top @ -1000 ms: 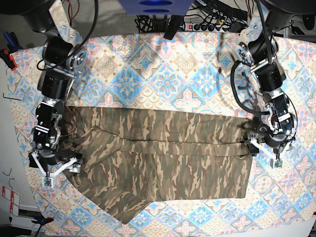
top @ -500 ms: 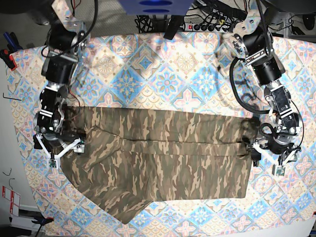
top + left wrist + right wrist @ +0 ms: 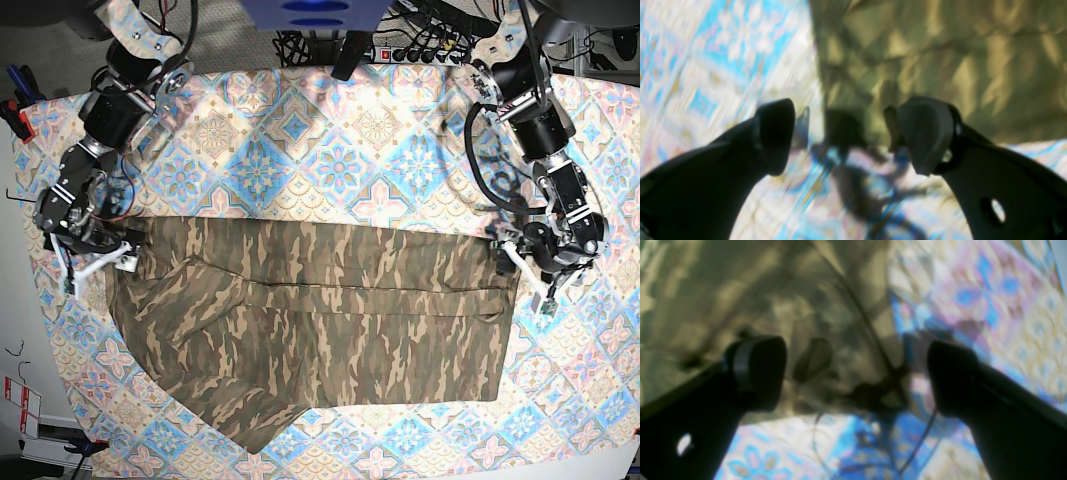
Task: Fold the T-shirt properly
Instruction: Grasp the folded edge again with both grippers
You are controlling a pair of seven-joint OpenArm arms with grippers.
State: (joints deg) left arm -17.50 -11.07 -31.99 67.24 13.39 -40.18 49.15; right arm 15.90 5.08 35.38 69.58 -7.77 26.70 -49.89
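I look down from the base view on my two arms reaching over a surface covered by a pastel blue-and-pink tile-patterned tablecloth [image 3: 330, 150]. The T-shirt [image 3: 320, 330], in olive, brown and tan camouflage print, lies spread flat across the lower half of that cloth, folded into a broad band with a fold line running across it and one corner pointing down toward the lower edge. My left end effector [image 3: 528, 272] is at the shirt's right edge in the base view, its fingers apart and holding nothing. My left wrist view, blurred, shows the two dark fingers [image 3: 773, 133] standing wide, with the shirt's corner [image 3: 940, 50] beyond them and bare tablecloth [image 3: 723, 60] beside and below it; I cannot tell whether either finger touches the fabric. My right end effector [image 3: 95, 262] is at the shirt's upper left corner in the base view, also spread wide and empty. My right wrist view, also blurred, shows its dark fingers [image 3: 756, 370] apart, camouflage cloth [image 3: 740, 290] beyond them on one side, patterned tablecloth [image 3: 990, 300] on the other, and thin wire shadows across both.
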